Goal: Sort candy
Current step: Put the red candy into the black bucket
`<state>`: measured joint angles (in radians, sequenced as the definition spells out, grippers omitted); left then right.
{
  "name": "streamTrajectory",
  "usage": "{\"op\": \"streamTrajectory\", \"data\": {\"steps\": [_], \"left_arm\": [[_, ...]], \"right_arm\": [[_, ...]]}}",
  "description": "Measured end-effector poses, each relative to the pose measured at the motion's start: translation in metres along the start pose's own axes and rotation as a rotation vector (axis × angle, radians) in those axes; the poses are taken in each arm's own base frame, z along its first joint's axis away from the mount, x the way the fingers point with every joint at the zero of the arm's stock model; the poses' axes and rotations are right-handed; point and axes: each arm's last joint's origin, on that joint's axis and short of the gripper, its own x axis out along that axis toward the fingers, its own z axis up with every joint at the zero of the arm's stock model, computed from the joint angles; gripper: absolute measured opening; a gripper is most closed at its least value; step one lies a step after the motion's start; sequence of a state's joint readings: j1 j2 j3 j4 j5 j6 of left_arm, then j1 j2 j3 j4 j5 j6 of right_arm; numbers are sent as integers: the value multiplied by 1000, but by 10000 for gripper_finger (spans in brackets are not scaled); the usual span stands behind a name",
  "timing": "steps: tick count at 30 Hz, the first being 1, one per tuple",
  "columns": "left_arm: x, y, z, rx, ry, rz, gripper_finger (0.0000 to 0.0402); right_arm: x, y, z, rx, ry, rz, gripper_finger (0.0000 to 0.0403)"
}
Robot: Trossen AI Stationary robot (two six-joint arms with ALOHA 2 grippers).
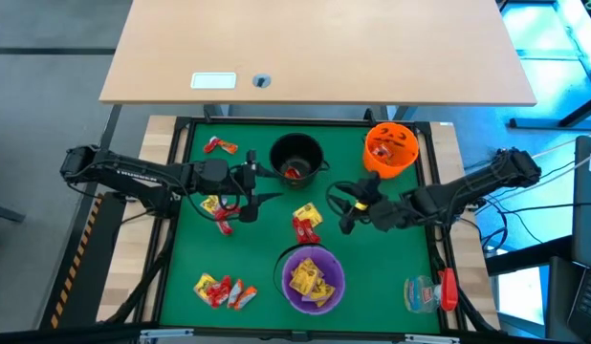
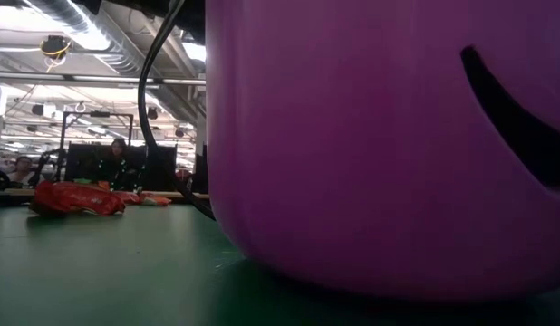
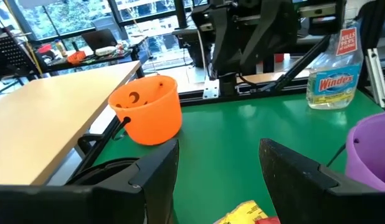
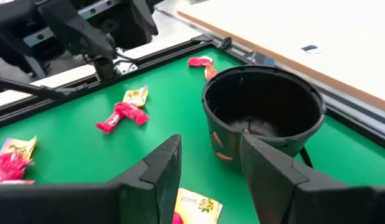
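Near edge of the green tabletop [image 1: 267, 250]: purple bucket [image 1: 313, 279] w/ yellow candy inside, filling most of the low view w/ its dark cut-out smile. Just left of it along the same edge, a cluster of yellow, red and orange candy [image 1: 222, 290]. Right near corner: clear spray bottle [image 1: 428, 292] w/ red trigger, standing upright.

Mid tabletop: a few red and yellow sweets [image 1: 306, 223] between the purple bucket and the black bucket [image 1: 296, 159]. More red/yellow pieces [image 1: 220, 215] sit under and just beside the left claw [image 1: 250, 196].

Left claw hovers left of centre, fingers apart, nothing between them; its wrist view looks across the green toward the orange bucket [image 3: 148, 109], w/ a yellow-red wrapper at the pic's lower edge. Right claw [image 1: 345, 205] is right of centre, between the black and purple buckets, fingers [image 4: 160, 165] partly apart, empty; its wrist view faces the black bucket, a yellow wrapper showing just below the fingers.

Far side: black bucket at centre back w/ a red piece inside. Orange bucket at back right, jack-o'-lantern face, something red in it. One red-orange sweet [image 1: 219, 146] near the back left corner. Beyond the green, a pale wood desk [image 1: 315, 48].
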<state>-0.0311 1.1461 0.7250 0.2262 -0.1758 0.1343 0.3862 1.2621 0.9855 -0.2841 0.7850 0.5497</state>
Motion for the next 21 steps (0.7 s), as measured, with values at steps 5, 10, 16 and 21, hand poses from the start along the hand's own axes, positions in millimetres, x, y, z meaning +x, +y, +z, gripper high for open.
{"op": "streamTrajectory", "data": {"steps": [5,10,16,21], "left_arm": [[0,1,0,-24,6,21,213],[0,1,0,-28,4,22,213],[1,6,-2,-33,20,29,213],[2,12,-4,-80,19,-13,213]], "right_arm": [[-4,3,-2,-5,-16,-11,161],[-4,3,-1,-4,-17,-10,161],[-3,3,-1,-7,-16,-10,161],[-6,4,1,-77,24,99,161]]}}
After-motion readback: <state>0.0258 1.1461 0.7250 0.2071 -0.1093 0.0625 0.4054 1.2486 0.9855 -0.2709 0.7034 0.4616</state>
